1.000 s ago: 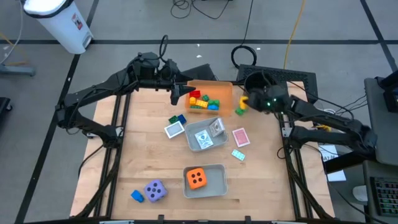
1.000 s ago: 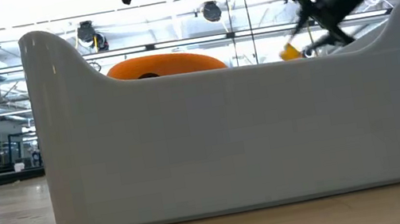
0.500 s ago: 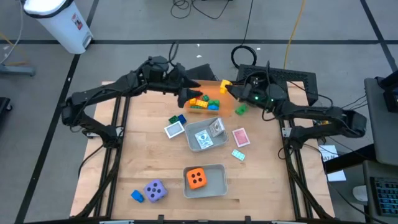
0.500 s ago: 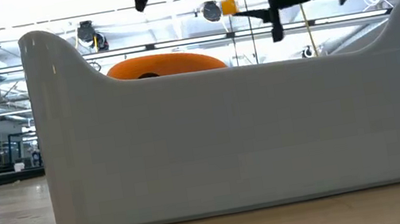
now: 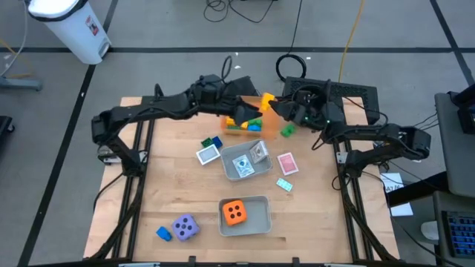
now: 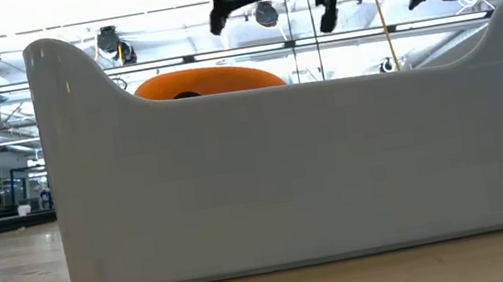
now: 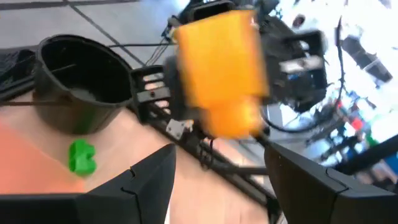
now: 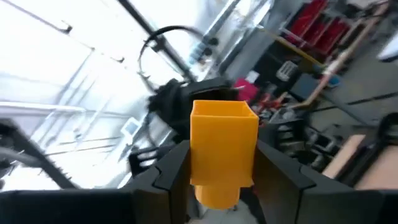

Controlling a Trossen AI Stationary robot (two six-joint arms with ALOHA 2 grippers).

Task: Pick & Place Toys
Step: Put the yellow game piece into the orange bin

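While the right gripper (image 5: 272, 102) clamps a small yellow plastic brick (image 8: 222, 151) above the orange tray's (image 5: 271, 117) far edge, left gripper (image 5: 248, 106) faces it, fingers apart, empty.

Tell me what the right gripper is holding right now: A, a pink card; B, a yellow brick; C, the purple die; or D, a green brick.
B: the right wrist view shows the yellow brick clamped between the right gripper fingers, raised above the orange tray, with the open left gripper facing it.
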